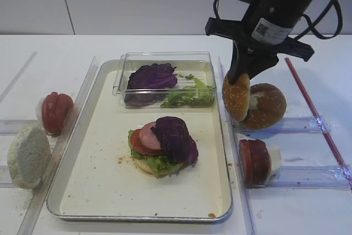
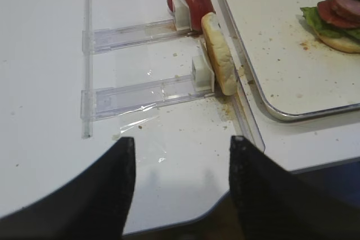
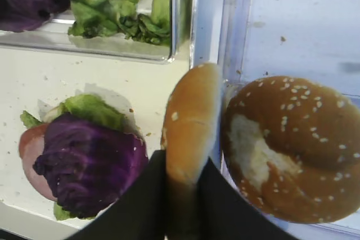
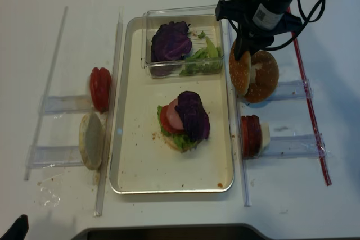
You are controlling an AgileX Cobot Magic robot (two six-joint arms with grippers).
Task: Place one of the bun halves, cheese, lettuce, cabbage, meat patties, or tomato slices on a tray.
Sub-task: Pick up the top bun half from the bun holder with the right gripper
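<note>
Right wrist view: my right gripper (image 3: pixel 183 195) has its two black fingers clamped on the domed golden-brown sesame bun top (image 3: pixel 191 122), which stands on edge with its rim between them. It sits just right of the large shiny metal tray (image 1: pixel 223 152), by the tray's right rim, touching or nearly touching the brown sesame bun with a white bare patch (image 3: pixel 295 150) that leans on the clear plastic rack.

I judge the bun top light, soft and easy to crush. A gentle pinch across the rim suits it; squeeze harder and it will dent or shed seeds. It is dry, so slipping seems unlikely.

Left of it on the tray's cream floor stands the half-built burger stack (image 1: pixel 162 147): purple cabbage leaf over pink meat and red tomato, with crinkly light-green lettuce (image 1: pixel 159 162) beneath. At the far end of the tray the small clear plastic box (image 1: pixel 165 78) holds more cabbage and lettuce. Its near wall and the tray's raised rim are what I would have to clear. The patchy bun may topple when its neighbour goes.

Nearer me on the right, red slices with a white block (image 1: pixel 258 160) rest on another rack. My left gripper (image 2: pixel 180 181) hangs open, well apart, over the near left of the table, by a pale floury bun half (image 2: pixel 219 54).
</note>
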